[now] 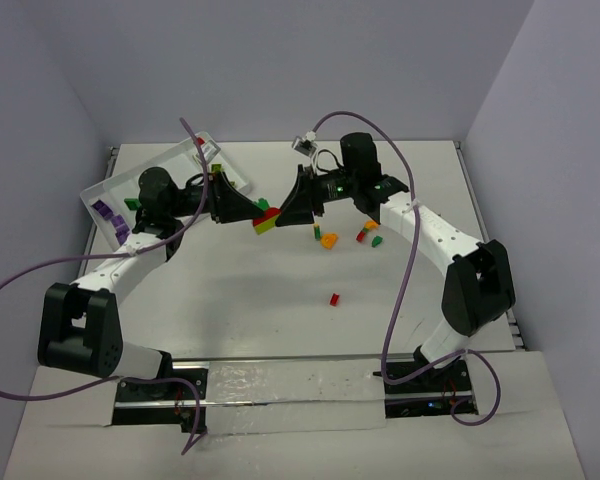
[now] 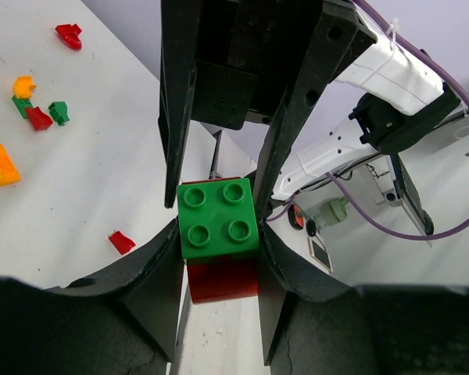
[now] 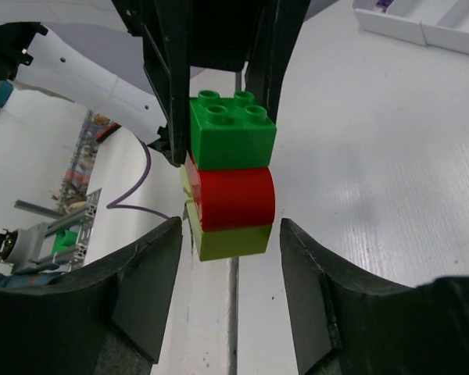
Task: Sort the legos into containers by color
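Observation:
A stack of three legos hangs above the table between the two arms: a green brick (image 3: 233,133), a red one (image 3: 234,199) and a lime one (image 3: 228,238). My left gripper (image 2: 219,258) is shut on the green brick (image 2: 219,219), its pads pressed against both sides. My right gripper (image 3: 230,262) faces it, open. Its fingers (image 3: 152,266) flank the lime end with a gap on each side. In the top view the stack (image 1: 267,220) sits between the left gripper (image 1: 248,212) and the right gripper (image 1: 285,212). The white tray of containers (image 1: 92,192) lies at the far left.
Purple bricks (image 1: 108,213) and a green one (image 1: 132,203) lie in the tray. Loose legos are scattered right of the grippers: orange (image 1: 328,240), red (image 1: 362,236), green (image 1: 375,241), and a lone red one (image 1: 334,299) nearer the bases. A tray corner (image 3: 422,19) shows in the right wrist view.

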